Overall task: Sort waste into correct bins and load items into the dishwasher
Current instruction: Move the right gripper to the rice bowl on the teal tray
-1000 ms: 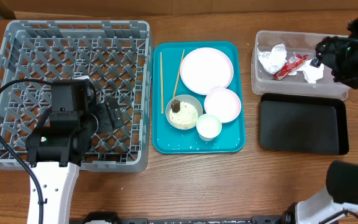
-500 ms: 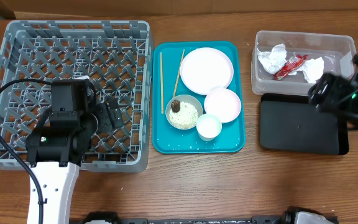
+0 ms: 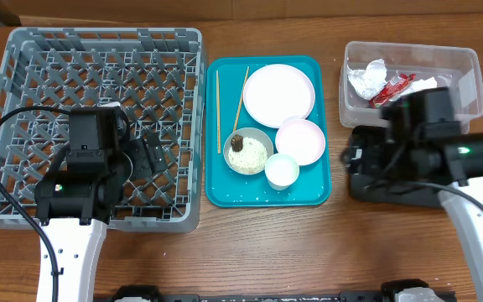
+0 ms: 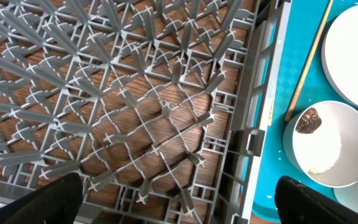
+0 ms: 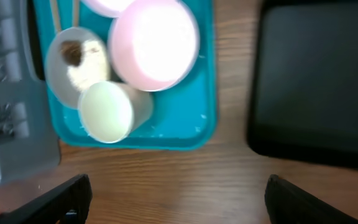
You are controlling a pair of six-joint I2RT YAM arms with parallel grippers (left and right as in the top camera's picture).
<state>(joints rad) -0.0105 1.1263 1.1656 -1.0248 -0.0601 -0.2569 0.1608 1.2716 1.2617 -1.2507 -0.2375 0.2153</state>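
The grey dish rack (image 3: 99,75) holds no dishes. My left gripper (image 3: 147,155) hangs open and empty over its right front part, seen close in the left wrist view (image 4: 179,208). On the teal tray (image 3: 225,197) lie two chopsticks (image 3: 241,99), a large plate (image 3: 279,94), a small plate (image 3: 300,141), a grey bowl (image 3: 249,153) with rice and a brown chunk (image 3: 236,140), and a cup (image 3: 282,170). The clear tub (image 3: 447,63) holds napkins (image 3: 366,80) and the red wrapper (image 3: 395,86). My right gripper (image 3: 357,159) is open and empty over the black tray's (image 3: 384,195) left edge.
The right wrist view shows the cup (image 5: 107,112), bowl (image 5: 79,59), small plate (image 5: 154,43), black tray (image 5: 316,81) and bare wood table (image 5: 179,174) under my right gripper (image 5: 176,199). The left wrist view shows the rack wall (image 4: 253,124) next to the bowl (image 4: 328,149).
My right arm has swung from over the clear tub down and left, and now sits over the black tray's left side. The left arm has not moved.
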